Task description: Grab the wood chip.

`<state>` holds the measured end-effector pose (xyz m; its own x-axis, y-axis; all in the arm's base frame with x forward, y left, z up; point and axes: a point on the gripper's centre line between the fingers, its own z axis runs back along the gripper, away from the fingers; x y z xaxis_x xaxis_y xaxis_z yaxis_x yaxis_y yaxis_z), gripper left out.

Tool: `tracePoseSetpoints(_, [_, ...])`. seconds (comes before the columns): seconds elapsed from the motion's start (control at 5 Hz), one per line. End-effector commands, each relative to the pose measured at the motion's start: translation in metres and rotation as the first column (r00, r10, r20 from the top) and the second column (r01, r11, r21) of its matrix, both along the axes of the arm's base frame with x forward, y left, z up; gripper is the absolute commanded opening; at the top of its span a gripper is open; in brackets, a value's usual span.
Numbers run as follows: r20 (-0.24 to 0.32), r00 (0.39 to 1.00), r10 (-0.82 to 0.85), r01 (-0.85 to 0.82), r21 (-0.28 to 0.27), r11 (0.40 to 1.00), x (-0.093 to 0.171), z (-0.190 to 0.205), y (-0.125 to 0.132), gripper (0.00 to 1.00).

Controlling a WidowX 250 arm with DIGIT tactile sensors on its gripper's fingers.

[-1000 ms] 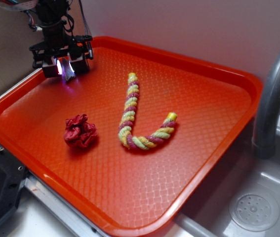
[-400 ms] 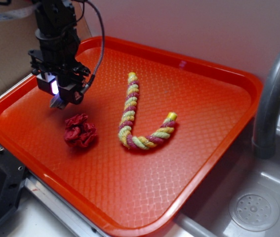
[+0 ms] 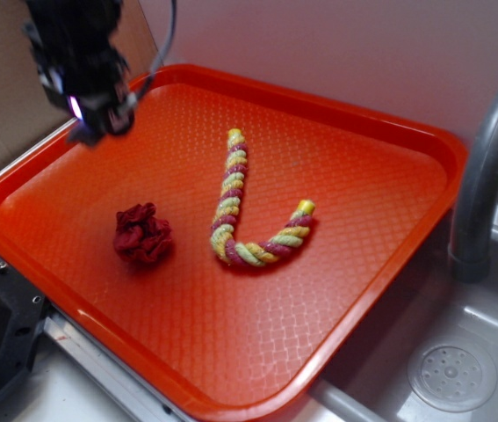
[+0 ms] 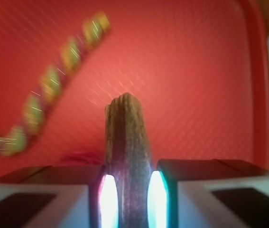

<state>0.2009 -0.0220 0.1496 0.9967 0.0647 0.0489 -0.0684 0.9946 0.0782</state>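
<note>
A: The gripper (image 3: 90, 132), closed around the wood chip (image 4: 127, 156), hangs over the far left corner of the orange tray (image 3: 389, 132). What lies in the way below?

B: Two things. The red cloth ball (image 3: 143, 236) sits on the left half, and the twisted rope (image 3: 244, 211) curves through the middle just beside it, not touching.

A: And the rest?

B: The far right side and near corner lie bare. The raised rim bounds every side, a grey faucet (image 3: 486, 167) rises past the right edge, and cardboard (image 3: 3, 97) stands behind the left corner.
</note>
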Motion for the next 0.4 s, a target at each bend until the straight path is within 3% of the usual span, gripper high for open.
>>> tracePoseSetpoints(0.0, [0.100,0.995,0.004,0.003,-0.065,0.998,-0.0029,0.0689,0.0325,0.00])
tracePoseSetpoints(0.2, [0.061,0.998,-0.002,0.004,-0.039,0.999,-0.0039,0.0598,0.0308,0.00])
